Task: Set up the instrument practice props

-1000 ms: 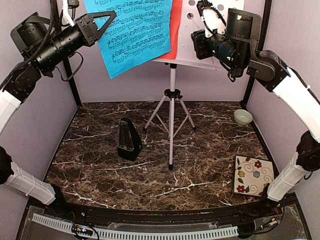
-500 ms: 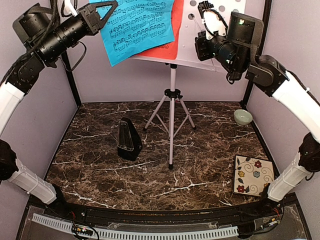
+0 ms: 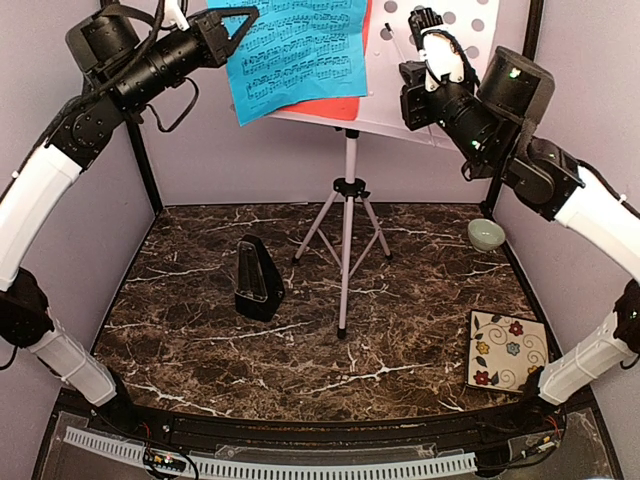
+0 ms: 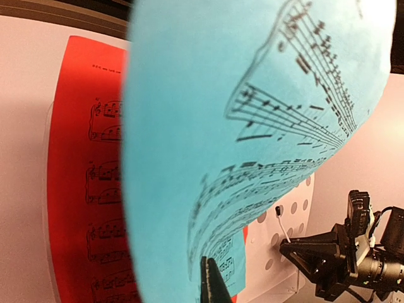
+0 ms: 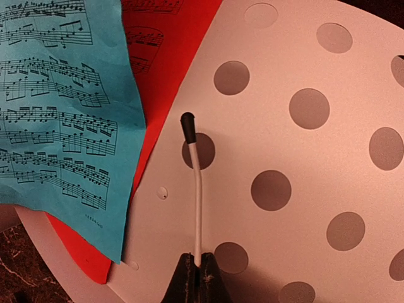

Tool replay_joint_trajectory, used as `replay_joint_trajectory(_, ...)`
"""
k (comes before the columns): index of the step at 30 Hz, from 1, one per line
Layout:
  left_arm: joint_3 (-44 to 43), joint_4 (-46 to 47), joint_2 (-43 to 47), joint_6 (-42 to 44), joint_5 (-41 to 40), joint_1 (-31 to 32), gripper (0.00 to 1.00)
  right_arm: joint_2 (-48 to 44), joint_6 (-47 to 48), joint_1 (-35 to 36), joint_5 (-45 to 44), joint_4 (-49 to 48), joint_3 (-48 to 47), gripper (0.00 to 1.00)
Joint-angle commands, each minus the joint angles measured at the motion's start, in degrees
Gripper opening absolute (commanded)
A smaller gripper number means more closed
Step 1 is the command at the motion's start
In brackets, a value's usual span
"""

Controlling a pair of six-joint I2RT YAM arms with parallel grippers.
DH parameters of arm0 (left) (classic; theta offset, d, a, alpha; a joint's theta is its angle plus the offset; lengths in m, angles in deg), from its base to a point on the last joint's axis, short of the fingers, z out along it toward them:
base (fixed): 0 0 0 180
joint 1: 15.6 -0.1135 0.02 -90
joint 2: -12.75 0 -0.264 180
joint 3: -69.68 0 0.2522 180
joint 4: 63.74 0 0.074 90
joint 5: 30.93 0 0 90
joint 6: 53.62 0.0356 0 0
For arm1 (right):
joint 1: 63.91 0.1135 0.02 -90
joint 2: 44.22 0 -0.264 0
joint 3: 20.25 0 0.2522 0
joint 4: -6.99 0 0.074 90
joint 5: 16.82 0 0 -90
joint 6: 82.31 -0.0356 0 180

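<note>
Top view: white music stand (image 3: pixel 347 230) is standing on its tripod at the centre of the marble-patterned table (image 3: pixel 400 300), with its perforated desk (image 3: pixel 470 25) sitting at 12 o'clock, high against the back wall.

Left gripper (image 3: pixel 245 18) is reaching in from 10 o'clock and is clamping the left edge of the cyan-blue page (image 3: pixel 300 50). In the left wrist view only one dark finger (image 4: pixel 211 284) is showing, with the sheet curling up and across in front of it. The page is hanging tilted, its lower corner drooping toward 7 o'clock and overlapping the red page (image 3: pixel 335 105), which is lying flat on the desk behind it.

Right gripper (image 3: pixel 422 22) is coming in from 3 o'clock. Its fingers are sitting closed together partway along a thin white wire arm (image 5: pixel 197 189), whose black tip (image 5: pixel 187 124) is lying over one of the desk's holes, just beside the red page's edge.

Writing: both pages are carrying printed black staves of notes. A small printed line near the cyan-blue page's bottom corner is too small to read, as is the heading on the red page. No brand is readable.

Black pyramid metronome (image 3: pixel 257 280) is standing upright at 9 o'clock from the stand's feet, apart from them. Pale green bowl (image 3: pixel 486 234) is sitting at 3 o'clock, and floral tile (image 3: pixel 508 350) is lying at 4 o'clock
</note>
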Motion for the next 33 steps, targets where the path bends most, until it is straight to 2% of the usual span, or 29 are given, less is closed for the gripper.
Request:
replay_joint_trajectory(1, -4.2, 1.6, -2.1, -0.9, 7.5, -0.7, 0.00, -2.4, 4.7, -0.3, 5.8, -9.4, 4.3, 0.00)
replay_joint_trajectory(8, -13.9, 0.5, -10.1, -3.3, 15.8, -1.5, 0.00, -4.1, 6.7, -0.7, 11.5, -15.4, 8.9, 0.00)
replay_joint_trajectory(14, -23.1, -0.4, -18.4, -5.7, 20.9, -1.9, 0.00, -4.9, 7.2, -0.8, 14.5, -16.0, 10.2, 0.00)
replay_joint_trajectory(21, -25.3, 3.1, -22.1, -8.4, 24.7, -1.9, 0.00, -4.4, 8.2, -1.1, 16.6, -15.7, 10.1, 0.00)
replay_joint_trajectory(29, -25.8, 5.2, -24.3, -10.9, 25.3, -1.9, 0.00, -3.4, 8.4, -1.1, 17.0, -15.9, 9.7, 0.00)
replay_joint_trajectory(33, -25.9, 5.5, -24.6, -11.0, 25.3, -1.9, 0.00, -3.4, 8.2, -1.1, 16.7, -16.0, 9.8, 0.18)
